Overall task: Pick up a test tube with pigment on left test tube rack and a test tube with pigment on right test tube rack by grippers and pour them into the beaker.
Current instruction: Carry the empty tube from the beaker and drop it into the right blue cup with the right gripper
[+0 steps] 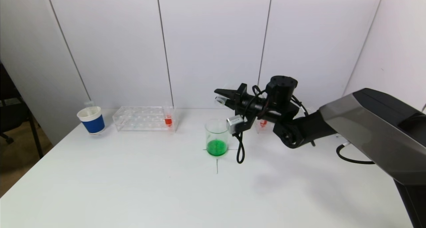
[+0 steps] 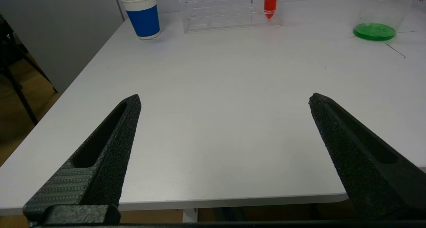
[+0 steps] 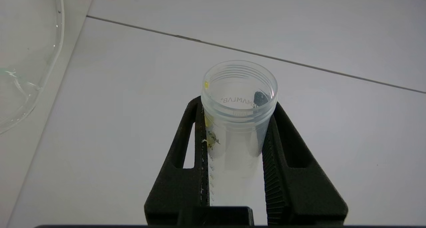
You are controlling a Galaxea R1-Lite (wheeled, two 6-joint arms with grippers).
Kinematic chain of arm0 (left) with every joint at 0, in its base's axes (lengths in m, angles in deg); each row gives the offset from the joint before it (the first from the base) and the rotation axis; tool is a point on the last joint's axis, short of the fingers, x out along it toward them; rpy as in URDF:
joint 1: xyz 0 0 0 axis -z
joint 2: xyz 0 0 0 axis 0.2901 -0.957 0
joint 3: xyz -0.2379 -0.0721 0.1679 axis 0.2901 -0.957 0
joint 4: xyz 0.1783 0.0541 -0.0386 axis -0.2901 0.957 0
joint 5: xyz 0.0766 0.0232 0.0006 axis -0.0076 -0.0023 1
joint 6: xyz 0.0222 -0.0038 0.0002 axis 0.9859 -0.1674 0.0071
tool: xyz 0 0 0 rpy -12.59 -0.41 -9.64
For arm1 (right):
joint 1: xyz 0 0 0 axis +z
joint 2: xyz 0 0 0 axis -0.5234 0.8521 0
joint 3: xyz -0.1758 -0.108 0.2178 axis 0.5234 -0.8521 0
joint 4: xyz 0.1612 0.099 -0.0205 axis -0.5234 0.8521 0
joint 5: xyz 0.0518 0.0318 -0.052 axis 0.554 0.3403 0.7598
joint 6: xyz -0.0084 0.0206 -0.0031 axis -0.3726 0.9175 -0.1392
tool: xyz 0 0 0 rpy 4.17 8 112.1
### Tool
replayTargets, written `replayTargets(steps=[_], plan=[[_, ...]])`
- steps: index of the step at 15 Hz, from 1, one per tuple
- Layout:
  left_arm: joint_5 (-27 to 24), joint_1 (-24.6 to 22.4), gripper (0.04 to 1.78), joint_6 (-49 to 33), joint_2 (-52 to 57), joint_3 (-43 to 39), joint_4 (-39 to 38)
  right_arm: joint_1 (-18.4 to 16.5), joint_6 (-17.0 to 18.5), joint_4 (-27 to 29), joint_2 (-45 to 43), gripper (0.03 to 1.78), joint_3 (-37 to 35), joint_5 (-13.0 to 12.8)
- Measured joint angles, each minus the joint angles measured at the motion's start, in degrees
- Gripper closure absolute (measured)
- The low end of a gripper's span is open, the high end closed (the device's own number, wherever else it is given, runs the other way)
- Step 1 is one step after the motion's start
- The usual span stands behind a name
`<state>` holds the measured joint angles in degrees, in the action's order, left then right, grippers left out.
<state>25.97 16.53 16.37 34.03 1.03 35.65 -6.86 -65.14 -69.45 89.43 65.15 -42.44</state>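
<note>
A glass beaker holding green liquid stands mid-table; it also shows in the left wrist view. My right gripper is shut on a clear, emptied test tube, held nearly level above and just behind the beaker, a few yellow drops on its wall. The clear left rack holds a tube with red pigment, also seen from the left wrist. A second red tube shows behind my right arm; its rack is mostly hidden. My left gripper is open and empty, well above the table's front edge.
A blue-and-white paper cup stands left of the left rack, near the table's left edge. A black cable hangs from my right wrist beside the beaker. Part of the beaker's rim shows in the right wrist view.
</note>
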Motion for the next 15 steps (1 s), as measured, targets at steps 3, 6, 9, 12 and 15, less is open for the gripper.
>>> replayTargets(steps=[3,6,9,12,15], plan=[[0.0,0.02,0.06,-0.01,0.0,0.0,0.02,0.07,-1.11,0.07,-0.3,1.3,0.02,-0.02],[0.0,0.02,0.06,-0.01,0.0,0.0,0.02,0.18,-1.29,0.16,-0.61,1.3,-0.15,-0.35],[0.0,0.0,0.06,0.0,0.0,0.0,0.02,0.49,1.43,0.16,-0.45,1.3,-0.8,-0.74],[0.0,0.0,0.06,0.0,0.0,0.0,0.0,1.26,10.5,-0.91,-0.02,1.3,-2.02,-2.69],[0.01,0.02,0.06,-0.01,0.0,0.0,0.02,1.78,24.53,-2.05,-0.22,1.3,-2.13,-8.7]])
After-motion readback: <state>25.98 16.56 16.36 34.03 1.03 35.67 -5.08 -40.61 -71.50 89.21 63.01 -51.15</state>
